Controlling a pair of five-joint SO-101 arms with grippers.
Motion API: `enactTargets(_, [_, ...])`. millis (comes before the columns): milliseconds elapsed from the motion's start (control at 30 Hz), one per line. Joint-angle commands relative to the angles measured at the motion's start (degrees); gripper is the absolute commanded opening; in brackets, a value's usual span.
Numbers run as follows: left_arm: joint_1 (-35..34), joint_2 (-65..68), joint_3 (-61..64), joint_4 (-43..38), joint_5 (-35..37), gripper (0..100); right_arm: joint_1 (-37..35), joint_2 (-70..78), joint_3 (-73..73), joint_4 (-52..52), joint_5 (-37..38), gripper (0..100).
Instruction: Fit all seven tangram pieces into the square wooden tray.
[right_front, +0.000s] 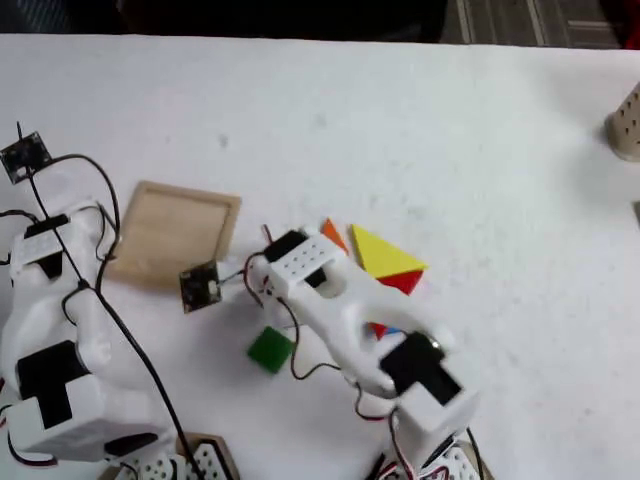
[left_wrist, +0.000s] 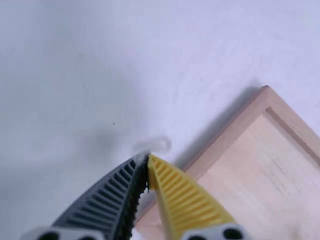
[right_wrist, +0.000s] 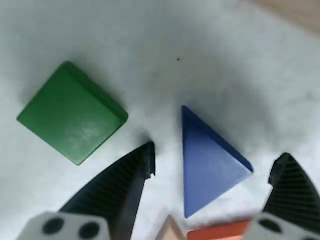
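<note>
The right gripper (right_wrist: 217, 155) hangs with jaws apart, the small blue triangular tangram piece (right_wrist: 207, 164) lying between them, nearer one side — I'd centre over it before closing, so it doesn't squirt sideways

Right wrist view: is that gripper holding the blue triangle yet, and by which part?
Nothing is held. The right gripper is open, its fingers on either side of the blue triangle without touching it. The left gripper is shut on nothing.
</note>
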Motion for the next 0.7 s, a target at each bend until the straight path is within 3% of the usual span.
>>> enactTargets(0, [-0.22, -0.22, -3.25, -1.67, 0.35, 3, -0.31, 0.84, -1.32, -1.98, 0.35, 35.4])
enactTargets(467, [-0.22, -0.22, -3.25, -1.67, 0.35, 3, 0.13, 0.22, -1.93, 2.07, 0.35, 35.0])
enactTargets(667, [-0.22, -0.22, -3.25, -1.67, 0.35, 3, 2.07, 0.04, -1.93, 2.07, 0.35, 12.8])
